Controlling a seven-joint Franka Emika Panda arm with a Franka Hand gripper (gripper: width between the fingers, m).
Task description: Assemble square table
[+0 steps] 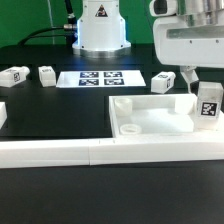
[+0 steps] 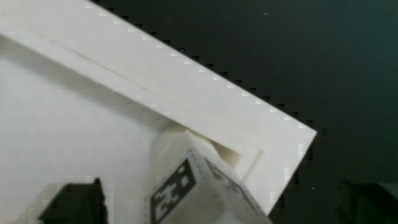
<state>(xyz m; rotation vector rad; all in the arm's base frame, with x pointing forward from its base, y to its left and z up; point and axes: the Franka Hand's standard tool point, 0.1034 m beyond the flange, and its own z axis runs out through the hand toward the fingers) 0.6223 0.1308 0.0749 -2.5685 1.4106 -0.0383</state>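
1. The marker board [image 1: 100,78] lies flat on the black table [image 1: 60,115], with its printed tags facing up.
2. A long white border bar [image 1: 50,152] runs across the table in front of the marker board, well apart from it. A joint shows in the bar straight in front of the board.
3. Behind the marker board, toward the exterior view's left, a thin dark line curves over the table, possibly a cable [image 1: 45,33].

White rounded base [image 1: 100,28] with a dark triangular mark, a black cable [image 1: 66,14] at its ten o'clock; boxy pale-grey hand [image 1: 200,76] with dark fingertips [image 2: 71,200].
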